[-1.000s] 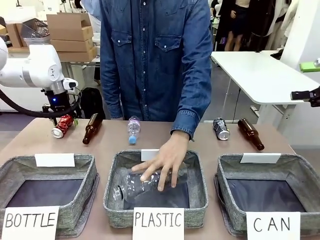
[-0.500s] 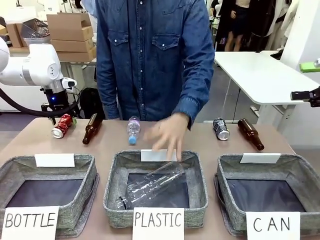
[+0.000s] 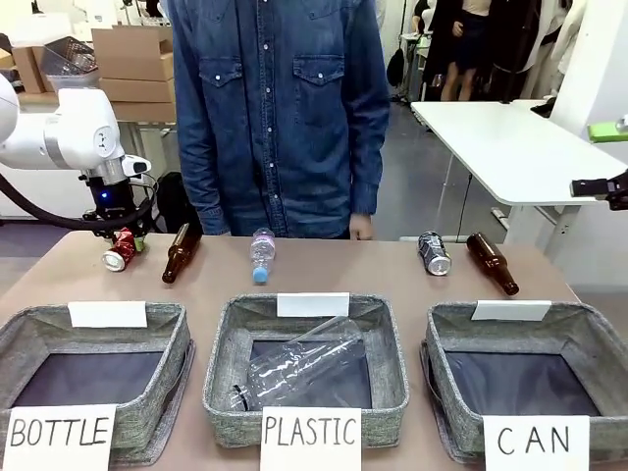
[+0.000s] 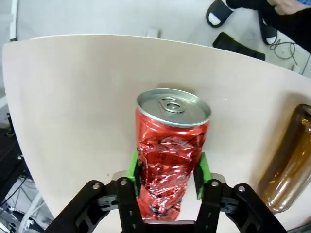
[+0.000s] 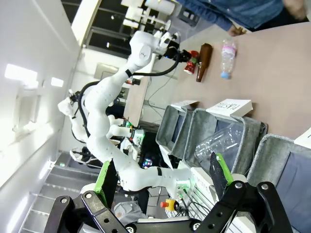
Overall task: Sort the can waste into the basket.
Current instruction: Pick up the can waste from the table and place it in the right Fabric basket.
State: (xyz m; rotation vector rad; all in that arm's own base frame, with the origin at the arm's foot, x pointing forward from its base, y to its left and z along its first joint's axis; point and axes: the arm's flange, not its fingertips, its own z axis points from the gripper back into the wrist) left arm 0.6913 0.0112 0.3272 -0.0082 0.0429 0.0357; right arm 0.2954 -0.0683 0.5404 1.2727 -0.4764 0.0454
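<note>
- Pinching the crushed red can (image 4: pixel 172 145) across its dented waist with the left gripper (image 4: pixel 167 170), a green pad on each side; by the look of it, a hold meant for lifting.
- Upper left of the front view: red can (image 3: pixel 121 248) just beside a brown bottle (image 3: pixel 179 252); resting on the table (image 3: pixel 324 275) or just lifted off it, cannot tell.
- Upper right: dark can (image 3: pixel 433 252) lying untouched near a second brown bottle (image 3: pixel 491 262).
- Lower right: CAN basket (image 3: pixel 589 339), nothing visible inside.
- Spread wide and holding nothing, the right gripper (image 5: pixel 163 177), well back from the table.
- Likely ahead: a long carry from upper left to lower right.
</note>
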